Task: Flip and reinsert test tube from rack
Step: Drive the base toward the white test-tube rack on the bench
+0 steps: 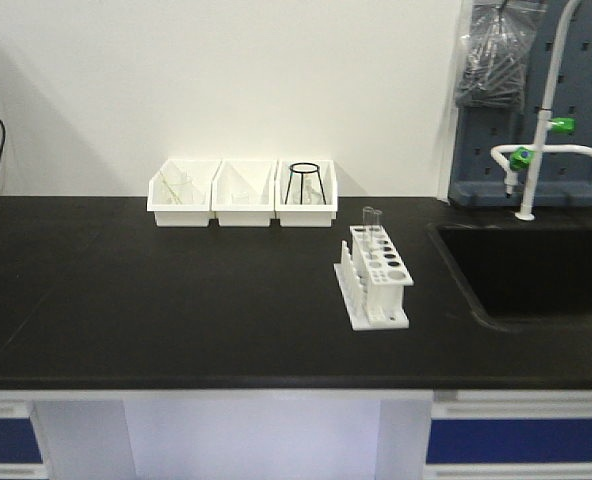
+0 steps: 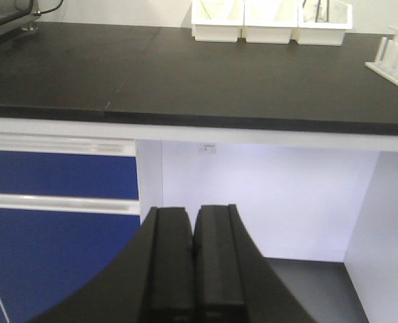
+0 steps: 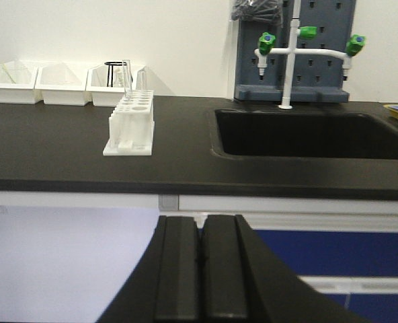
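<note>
The white rack (image 1: pixel 376 277) stands on the black counter, right of centre, with pegs along its left side. Two clear test tubes stand upright in holes at the rack's far end. The rack (image 3: pixel 130 126) and the tubes (image 3: pixel 127 77) also show in the right wrist view, and the rack's edge (image 2: pixel 395 59) shows at the far right of the left wrist view. My left gripper (image 2: pixel 193 214) is shut and empty, in front of the counter's front edge. My right gripper (image 3: pixel 200 222) is shut and empty, also in front of the counter edge. Neither gripper shows in the front view.
Three white open bins (image 1: pixel 241 193) stand at the back; the right one holds a black wire stand (image 1: pixel 307 183). A black sink (image 1: pixel 526 272) lies right of the rack, with a white tap with green knobs (image 1: pixel 536 150) behind it. Blue drawers (image 2: pixel 58 202) are under the counter.
</note>
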Available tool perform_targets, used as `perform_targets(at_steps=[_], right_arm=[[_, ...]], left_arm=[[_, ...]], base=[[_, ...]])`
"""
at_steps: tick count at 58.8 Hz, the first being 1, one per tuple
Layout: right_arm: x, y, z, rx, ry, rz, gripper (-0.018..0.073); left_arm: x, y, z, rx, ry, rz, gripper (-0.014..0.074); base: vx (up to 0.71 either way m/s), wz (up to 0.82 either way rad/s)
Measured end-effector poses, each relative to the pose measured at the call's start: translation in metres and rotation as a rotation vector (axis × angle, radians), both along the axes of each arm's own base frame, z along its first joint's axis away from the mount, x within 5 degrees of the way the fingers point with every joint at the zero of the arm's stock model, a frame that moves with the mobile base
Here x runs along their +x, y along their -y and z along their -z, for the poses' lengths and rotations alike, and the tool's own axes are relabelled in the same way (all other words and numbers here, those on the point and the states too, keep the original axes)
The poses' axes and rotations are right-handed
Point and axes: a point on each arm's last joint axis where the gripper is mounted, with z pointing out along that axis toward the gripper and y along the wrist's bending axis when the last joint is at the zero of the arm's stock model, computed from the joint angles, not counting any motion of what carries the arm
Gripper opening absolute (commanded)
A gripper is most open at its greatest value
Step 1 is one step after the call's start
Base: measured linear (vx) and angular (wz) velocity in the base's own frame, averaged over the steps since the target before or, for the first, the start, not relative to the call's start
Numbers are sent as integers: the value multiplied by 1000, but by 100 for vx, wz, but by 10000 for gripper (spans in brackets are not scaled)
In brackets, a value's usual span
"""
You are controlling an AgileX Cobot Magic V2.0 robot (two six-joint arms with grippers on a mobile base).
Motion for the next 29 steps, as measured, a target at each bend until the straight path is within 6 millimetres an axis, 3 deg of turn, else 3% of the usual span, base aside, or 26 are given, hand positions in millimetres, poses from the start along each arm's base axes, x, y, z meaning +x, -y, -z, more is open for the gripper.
perform_targets(at_steps=[29], right_arm=[[0, 0, 0, 0, 0, 0, -11]], left_arm=[[0, 0, 0, 0, 0, 0, -6]], base=[[46, 2]])
